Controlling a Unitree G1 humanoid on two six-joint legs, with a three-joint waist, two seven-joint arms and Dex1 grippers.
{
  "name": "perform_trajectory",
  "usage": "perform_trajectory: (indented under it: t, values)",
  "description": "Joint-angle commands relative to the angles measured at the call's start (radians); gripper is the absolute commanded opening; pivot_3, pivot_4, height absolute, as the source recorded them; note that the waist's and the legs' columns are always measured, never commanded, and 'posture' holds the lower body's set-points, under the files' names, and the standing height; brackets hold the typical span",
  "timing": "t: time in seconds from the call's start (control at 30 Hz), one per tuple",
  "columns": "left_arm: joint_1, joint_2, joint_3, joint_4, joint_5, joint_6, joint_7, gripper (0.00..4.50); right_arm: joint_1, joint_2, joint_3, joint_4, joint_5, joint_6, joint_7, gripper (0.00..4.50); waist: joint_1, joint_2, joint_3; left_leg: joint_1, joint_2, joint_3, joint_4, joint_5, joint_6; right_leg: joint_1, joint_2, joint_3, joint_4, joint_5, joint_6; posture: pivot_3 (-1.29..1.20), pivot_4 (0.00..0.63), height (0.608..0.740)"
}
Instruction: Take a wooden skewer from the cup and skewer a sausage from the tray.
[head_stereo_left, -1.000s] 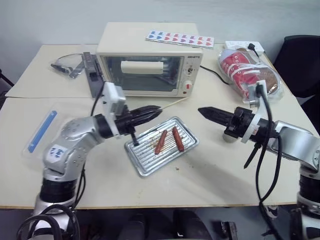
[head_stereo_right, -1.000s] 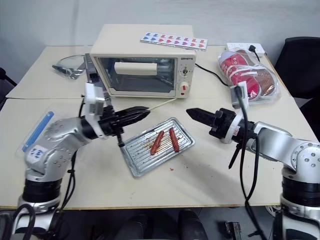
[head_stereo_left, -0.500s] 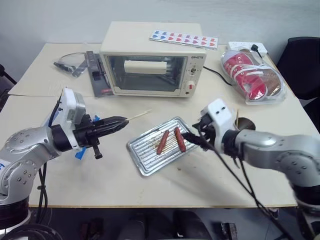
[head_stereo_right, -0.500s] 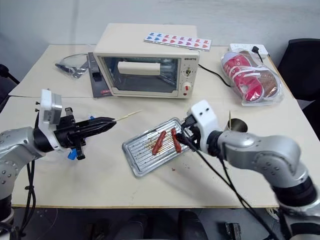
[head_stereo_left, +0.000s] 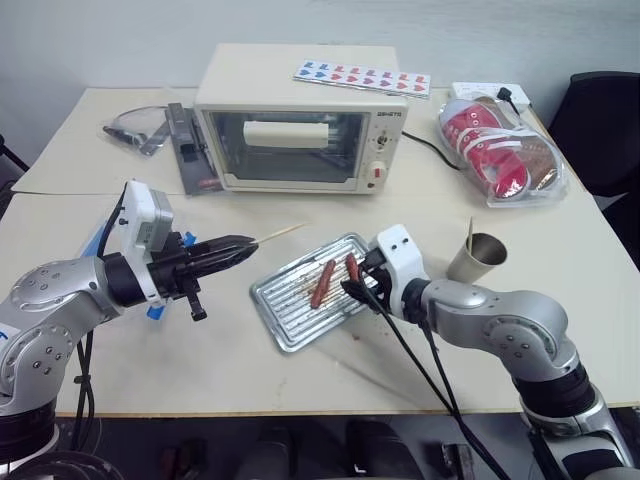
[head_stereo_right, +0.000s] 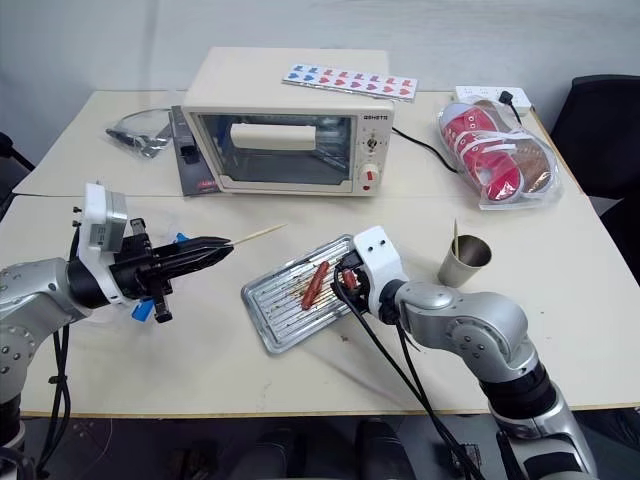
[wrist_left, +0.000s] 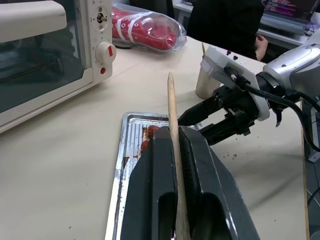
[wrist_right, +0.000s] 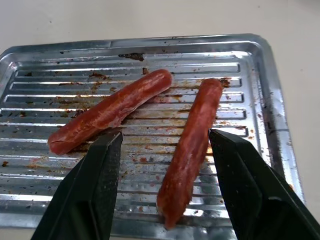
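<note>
Greasy and soft is how we judge the sausage (wrist_right: 189, 150): light, a little slick, likely to roll on the ridged metal, so we would take it across its middle with gentle pressure and leave both ends free for the point. It lies in the tray (wrist_right: 35, 55) beside the longer orange-brown sausage (wrist_right: 110, 111), and our right gripper (wrist_right: 165, 175) stands open with one finger on either side of it, not yet touching it. Our left gripper (head_stereo_left: 235, 252) is clamped on the wooden skewer (wrist_left: 172, 120), which is thin, stiff along its length and easy to snap if bent; we hold it near the back, most of its length pointing toward the tray. The cup (head_stereo_left: 477, 257) stands on the table (head_stereo_left: 300, 370) to the right of the tray with another stick in it.

Compared with a second ago, our right arm has swung in from beside the cup and dropped over the tray, and our left arm has drawn back from the tray's edge toward the left.
</note>
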Motion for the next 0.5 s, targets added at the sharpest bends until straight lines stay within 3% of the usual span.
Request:
perform_trajectory:
  t: [0.03,0.2,0.5]
  values:
    - [-0.003,0.024,0.027,-0.032,-0.011,-0.011,0.005,0.0,-0.009,0.013,0.016,0.008,-0.08,-0.007,0.049,2.83,0.0,0.0,0.0,0.0,0.0,0.0,0.0,0.0,0.0,0.0,0.0,0.0,0.0,0.0,0.0,0.0,0.15,0.74]
    - [-0.013,0.037,0.029,-0.029,-0.017,-0.01,0.008,0.0,-0.004,-0.005,0.096,0.036,-0.239,-0.044,0.102,2.83,-0.001,0.0,0.0,0.0,0.0,0.0,0.0,0.0,0.0,0.0,0.0,0.0,0.0,0.0,0.0,0.0,0.15,0.74]
    - [-0.02,0.045,0.021,-0.016,-0.009,-0.023,-0.002,0.0,0.025,0.052,0.083,0.043,-0.344,-0.04,0.175,2.83,-0.014,0.0,0.0,0.0,0.0,0.0,0.0,0.0,0.0,0.0,0.0,0.0,0.001,0.0,0.0,0.0,0.15,0.74]
